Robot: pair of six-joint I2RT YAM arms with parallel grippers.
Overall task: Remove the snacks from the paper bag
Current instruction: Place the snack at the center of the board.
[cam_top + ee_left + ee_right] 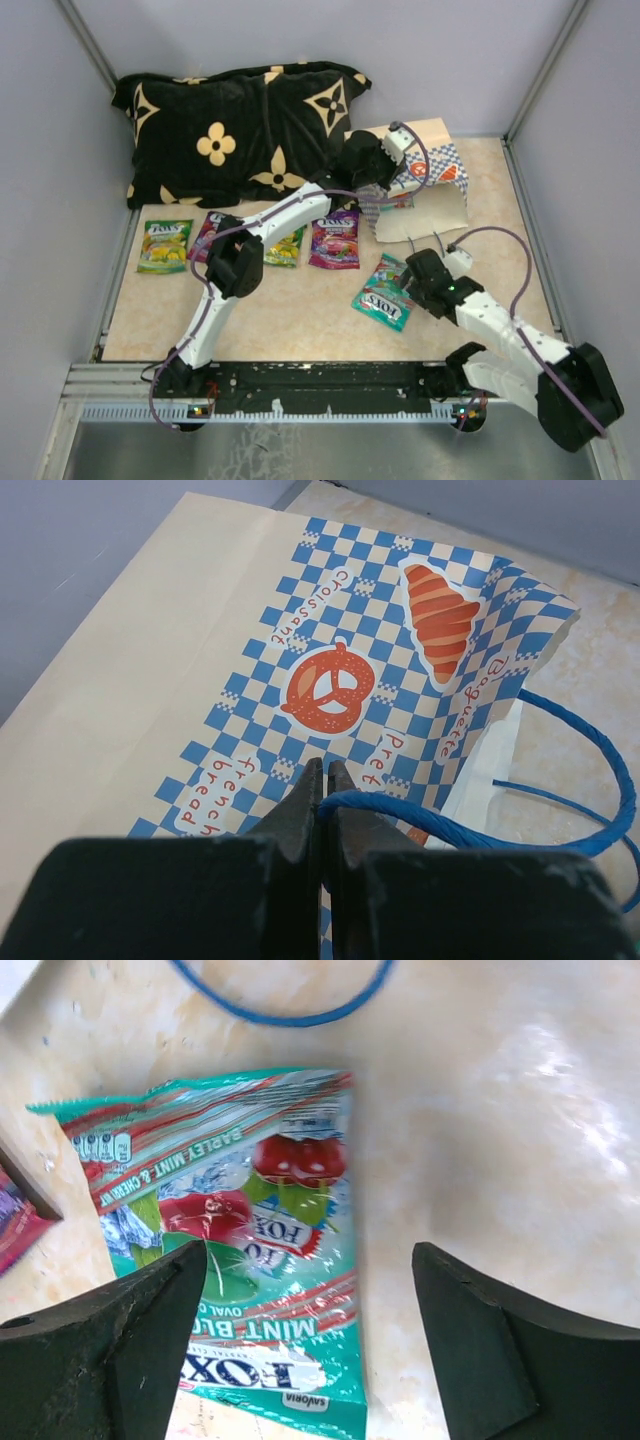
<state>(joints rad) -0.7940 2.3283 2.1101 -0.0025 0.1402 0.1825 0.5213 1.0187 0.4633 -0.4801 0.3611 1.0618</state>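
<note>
Left gripper [322, 780]: clenched on bag [330, 630] cord [480, 835].
Right gripper [310, 1260]: released; we see teal packet [250, 1240] just below, between its jaws, long axis top-to-bottom of frame.

I record: bag [330, 610] blue-white check, orange motifs; cord [420, 820] blue; teal packet [250, 1250], green packet [165, 245], magenta packet [335, 240]; cushion [240, 130] black, tan flowers; bench [300, 310] beige, marbled.

Left arm extended forward, left hand [323, 785] pinched shut; right arm bent low, right hand [310, 1258] spread wide.
</note>
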